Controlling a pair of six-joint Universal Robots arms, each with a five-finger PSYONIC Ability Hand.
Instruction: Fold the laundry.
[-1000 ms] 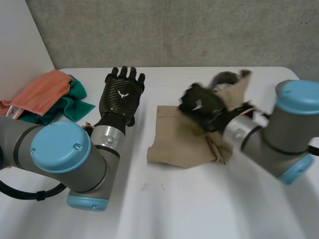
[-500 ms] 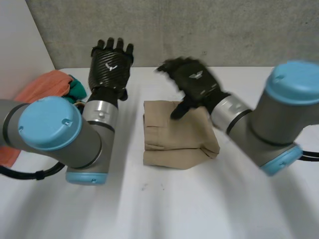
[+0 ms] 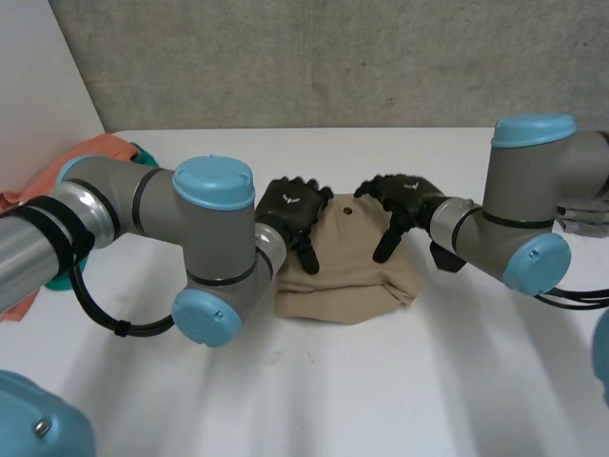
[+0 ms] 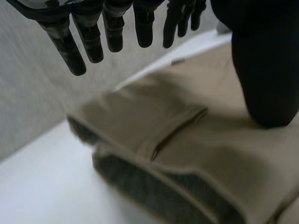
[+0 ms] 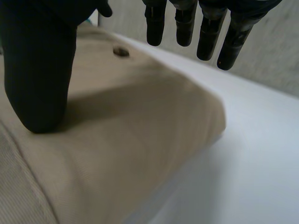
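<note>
- Tan garment (image 3: 347,276) lies folded at the middle of the table (image 3: 381,381).
- Left hand (image 3: 293,211) on its left edge, right hand (image 3: 398,198) on its far right part; both spread, thumbs pressing the cloth.
- Step: probably flattening the fold. Next move calls for a clean lift-off.

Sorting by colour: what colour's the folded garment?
The garment is tan, best in the head view.

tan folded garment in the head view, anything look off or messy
Nothing serious. The tan garment lies folded on the white table, the left hand and right hand each resting a thumb on it. Its near edge is a little uneven, the layers not quite flush.
</note>
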